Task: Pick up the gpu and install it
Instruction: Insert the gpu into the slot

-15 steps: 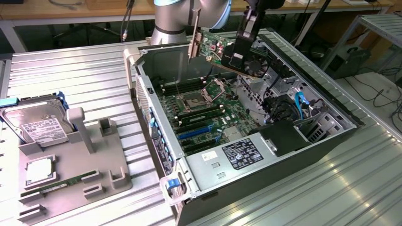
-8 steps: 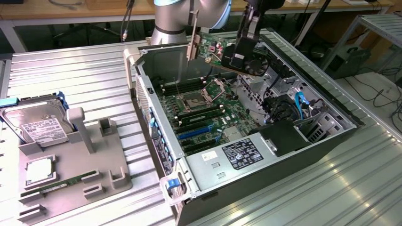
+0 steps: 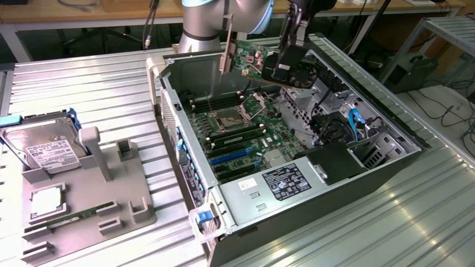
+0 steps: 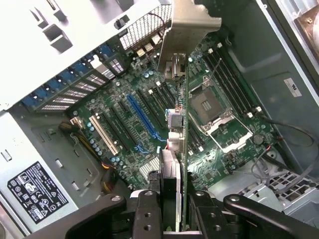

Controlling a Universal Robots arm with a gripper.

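The hand (image 4: 174, 219) holds the gpu (image 3: 248, 55) up over the computer case (image 3: 172, 111) — best to keep the card straight and its bottom edge right over the blue slot (image 4: 142, 117).

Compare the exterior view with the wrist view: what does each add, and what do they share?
Exterior view: a hard drive and memory stick on a grey tray beside the case, plus the gpu's green face. Wrist view: the gpu edge-on, its bracket near the rear grille, and a white slot. Shared: the hand shut on the gpu above the motherboard, the CPU socket, a blue slot, the power supply.
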